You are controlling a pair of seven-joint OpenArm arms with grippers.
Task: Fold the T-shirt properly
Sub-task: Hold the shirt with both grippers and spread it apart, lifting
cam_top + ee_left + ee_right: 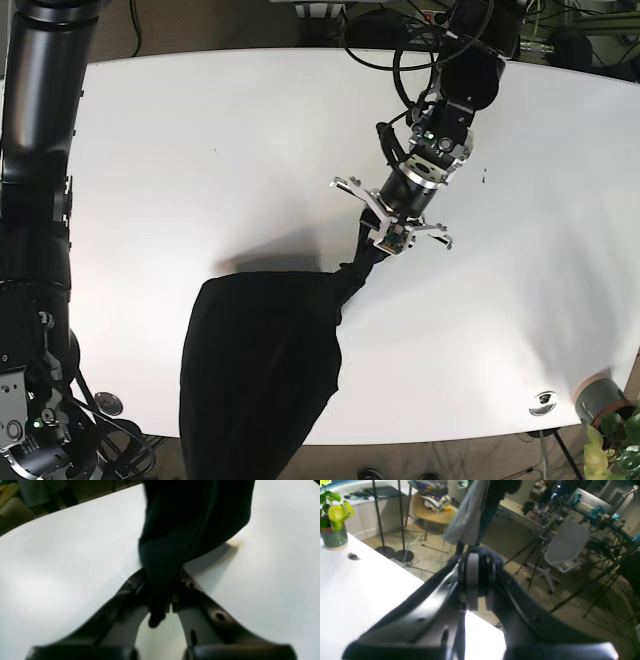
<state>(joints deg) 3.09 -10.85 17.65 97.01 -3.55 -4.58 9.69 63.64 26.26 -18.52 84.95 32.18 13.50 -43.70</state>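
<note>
Fabric of the black T-shirt (262,365) is bunched and pinched between the fingers of the left tool (393,236), near the middle of the white worktop (200,150). From that grip the shirt runs diagonally toward the worktop's near edge, widening as it goes and hanging over that edge. Bare worktop lies open toward the far edge and both ends. The right tool (477,580) is closed on another part of the shirt, out past the worktop's edge.
</note>
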